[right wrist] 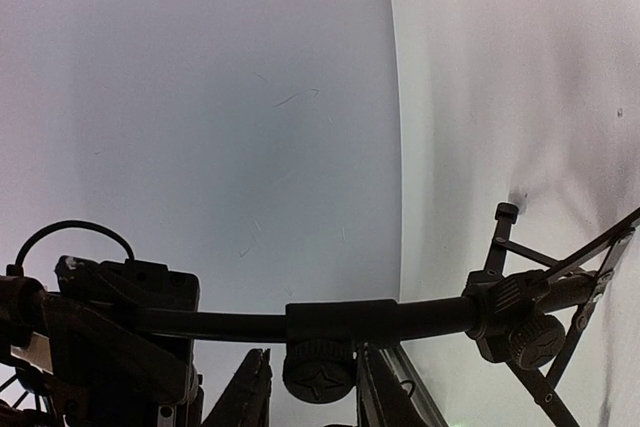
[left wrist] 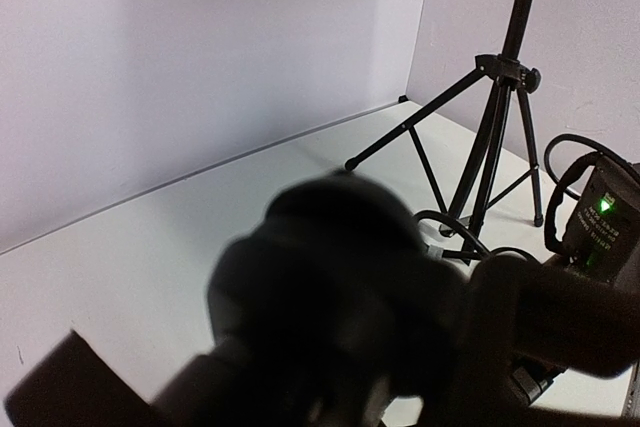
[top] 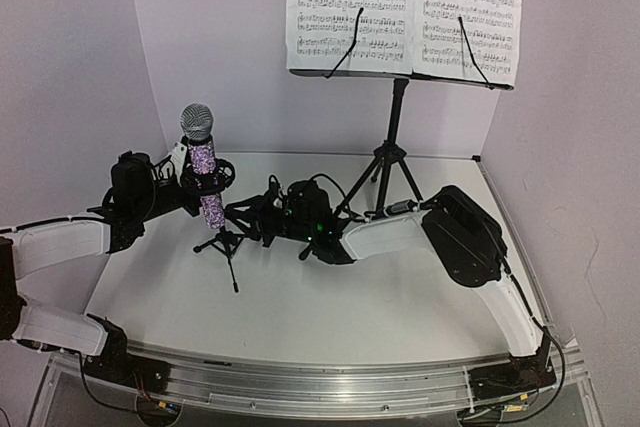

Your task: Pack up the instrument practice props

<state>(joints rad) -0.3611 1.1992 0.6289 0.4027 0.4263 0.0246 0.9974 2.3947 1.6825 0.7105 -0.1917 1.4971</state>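
Note:
The purple glitter microphone (top: pixel 203 169) with its grey mesh head stands in the clip of the small black tripod mic stand (top: pixel 226 239). My left gripper (top: pixel 187 175) is at the microphone's body, beside the clip. A blurred dark shape (left wrist: pixel 330 287) covers the lower middle of the left wrist view and hides the jaws. My right gripper (top: pixel 258 215) reaches the stand from the right. In the right wrist view its jaws stand either side of the knob (right wrist: pixel 320 372) under the stand's pole (right wrist: pixel 400 317), with a gap on the left side. The tall music stand (top: pixel 397 117) holds the white sheet music (top: pixel 350 7) at the back.
The music stand's tripod legs (left wrist: pixel 497 137) spread over the back of the table (top: pixel 330 307), close behind my right arm (top: pixel 400 232). White walls (top: pixel 60 77) close in the left, back and right sides. Cables (left wrist: pixel 570 152) loop near the right wrist.

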